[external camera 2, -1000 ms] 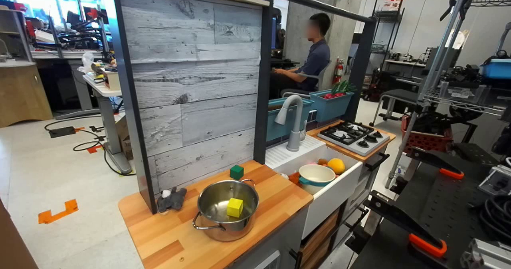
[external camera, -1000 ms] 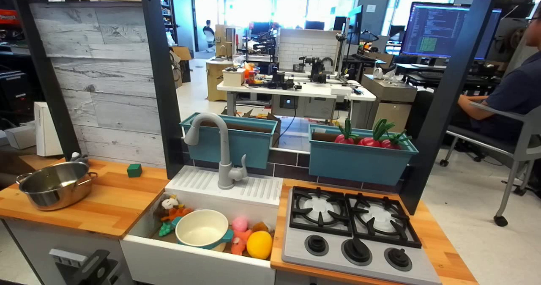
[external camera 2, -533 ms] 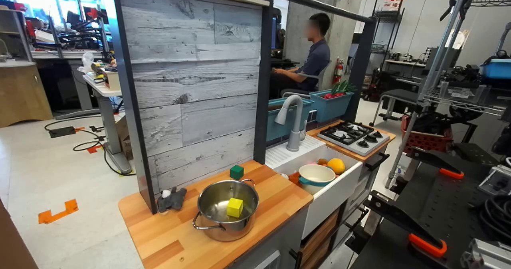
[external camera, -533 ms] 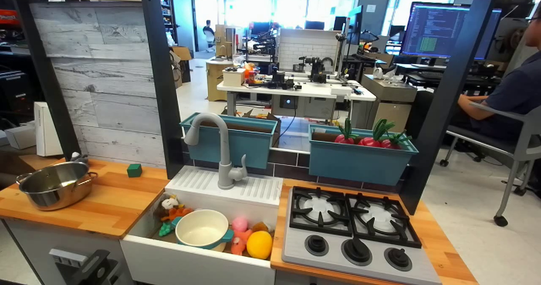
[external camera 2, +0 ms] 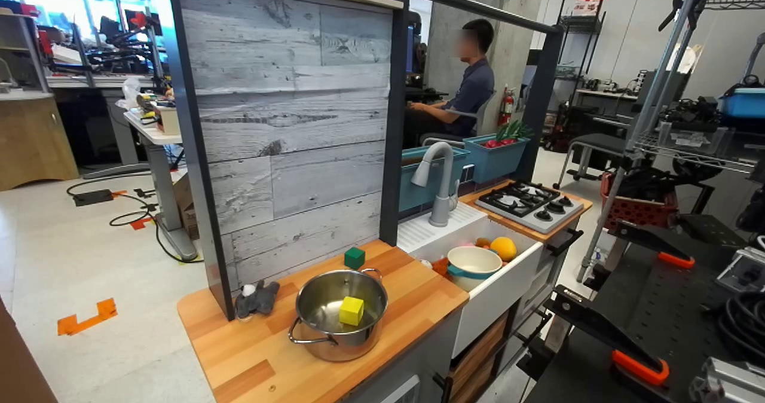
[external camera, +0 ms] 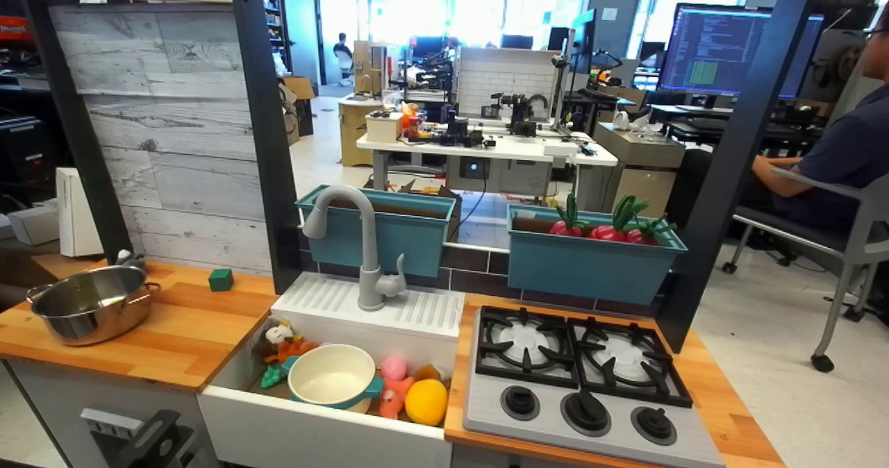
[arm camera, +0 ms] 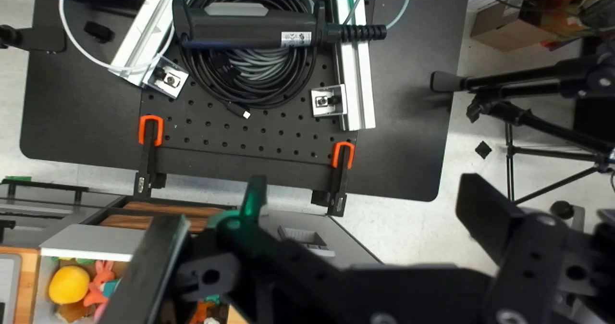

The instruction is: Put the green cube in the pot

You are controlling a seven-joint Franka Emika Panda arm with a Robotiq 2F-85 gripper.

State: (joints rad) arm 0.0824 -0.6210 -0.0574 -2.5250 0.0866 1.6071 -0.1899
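The green cube [external camera: 221, 280] sits on the wooden counter [external camera: 184, 343] near the back panel; it also shows in an exterior view [external camera 2: 354, 258]. The shiny silver pot [external camera: 94, 319] stands on the same counter, near the cube and apart from it; it also shows in an exterior view [external camera 2: 337, 343]. A yellow cube [external camera 2: 351, 311] lies inside the pot. My gripper [arm camera: 362, 196] shows only in the wrist view, with its fingers wide apart and nothing between them. It is over the floor and a black table edge, away from the cube and pot, which are out of the wrist view.
A grey-white panel [external camera 2: 293, 110] rises behind the counter. A grey plush toy [external camera 2: 257, 298] lies beside the pot. The sink [external camera: 326, 426] holds a cream pot [external camera: 333, 374] and toys, with a grey faucet [external camera: 368, 246] behind. A black table [arm camera: 399, 98] carries cables and clamps.
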